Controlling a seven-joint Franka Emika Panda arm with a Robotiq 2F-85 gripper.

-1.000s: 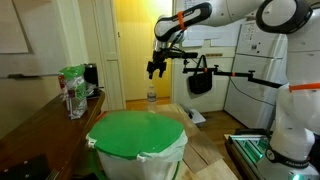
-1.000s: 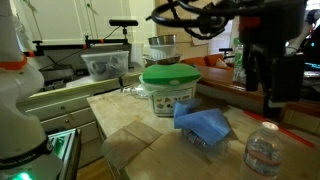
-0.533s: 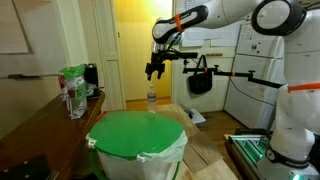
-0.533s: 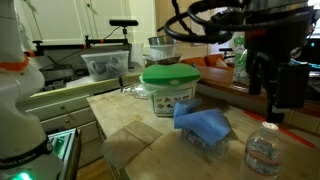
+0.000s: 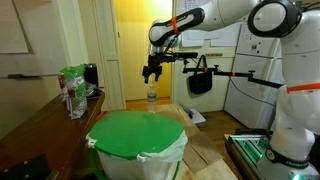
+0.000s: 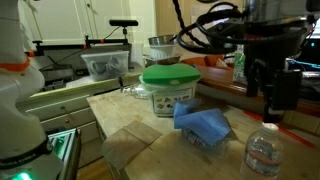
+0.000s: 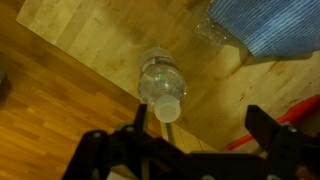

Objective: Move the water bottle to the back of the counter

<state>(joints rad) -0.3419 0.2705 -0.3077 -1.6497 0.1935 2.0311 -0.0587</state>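
Note:
The water bottle is small, clear and pale-capped. It stands upright on a light wooden surface, and shows at the lower right in an exterior view. My gripper hangs open and empty in the air above it, not touching it. In the wrist view the bottle is seen from above, its cap just ahead of the gap between my gripper's spread fingers. The dark brown counter runs along the left wall.
A white bin with a green lid stands in the foreground and shows in both exterior views. A blue cloth lies next to it near the bottle. A green-and-white bag stands on the counter.
My gripper has drifted a little sideways above the bottle, still open. The bottle has not moved.

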